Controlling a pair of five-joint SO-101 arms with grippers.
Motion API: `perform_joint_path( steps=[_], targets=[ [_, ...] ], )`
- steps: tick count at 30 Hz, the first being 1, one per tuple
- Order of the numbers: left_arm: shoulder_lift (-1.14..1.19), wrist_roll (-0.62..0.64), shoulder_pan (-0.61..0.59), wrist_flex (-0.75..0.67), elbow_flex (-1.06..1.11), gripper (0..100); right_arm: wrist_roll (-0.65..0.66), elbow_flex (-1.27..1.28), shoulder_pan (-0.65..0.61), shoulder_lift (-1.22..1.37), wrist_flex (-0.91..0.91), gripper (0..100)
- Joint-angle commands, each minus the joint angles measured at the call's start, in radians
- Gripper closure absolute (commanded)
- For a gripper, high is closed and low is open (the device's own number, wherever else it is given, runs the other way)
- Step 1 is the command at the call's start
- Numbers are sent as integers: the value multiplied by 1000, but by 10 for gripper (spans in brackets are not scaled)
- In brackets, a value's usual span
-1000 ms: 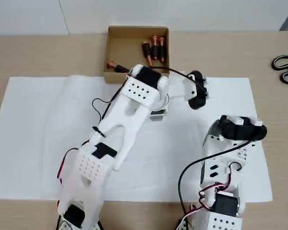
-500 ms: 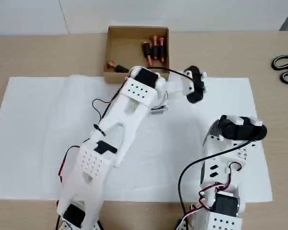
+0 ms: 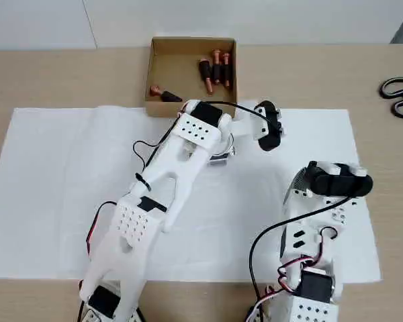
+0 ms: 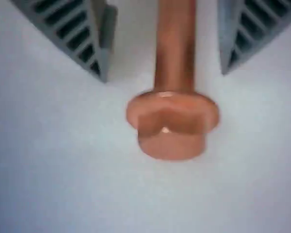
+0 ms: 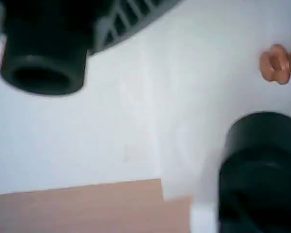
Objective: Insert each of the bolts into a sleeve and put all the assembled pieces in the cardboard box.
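A copper bolt [image 4: 170, 119] lies on the white paper, head toward the camera, its shank between the grey fingers [image 4: 82, 34] of my left gripper [image 4: 165, 70]. That gripper is open, with a gap on each side of the shank. In the high view the left gripper [image 3: 219, 153] sits just short of the cardboard box [image 3: 152, 67]. My right gripper [image 5: 53, 34] is shut on a black sleeve [image 5: 41, 58], held above the paper. The bolt [image 5: 279, 63] also appears in the right wrist view. Several assembled pieces [image 3: 215, 67] lie in the box, one [image 3: 162, 94] apart from the others.
White paper [image 3: 54, 188] covers most of the wooden table [image 3: 60, 74]. Black scissors [image 3: 399, 87] lie at the far right. The right arm [image 3: 326, 194] is folded near the paper's right front corner. The left arm's black wrist camera [image 3: 269, 133] sticks out right of the box.
The left arm has drawn back slightly from the box, and its black wrist camera has shifted left. The right arm has not moved.
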Motion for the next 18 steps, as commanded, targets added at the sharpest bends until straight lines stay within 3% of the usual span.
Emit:
perform_joint_path(
  steps=[1, 4, 7, 11, 16, 18],
  targets=[
    [0, -6, 0, -15, -30, 852, 5, -8, 4, -16, -15, 995],
    [8, -5, 9, 0, -85, 890, 5, -8, 4, -16, -15, 995],
    [11, -5, 37, 6, -102, 991, 5, -8, 5, -16, -15, 995],
    [0, -5, 71, 52, -116, 994, 5, -8, 7, -16, -15, 995],
    [2, -5, 80, 275, -268, 994, 5, -8, 7, -16, -15, 995],
    [-5, 38, 69, 275, -303, 994, 5, -9, 2, -16, -16, 995]
  ],
)
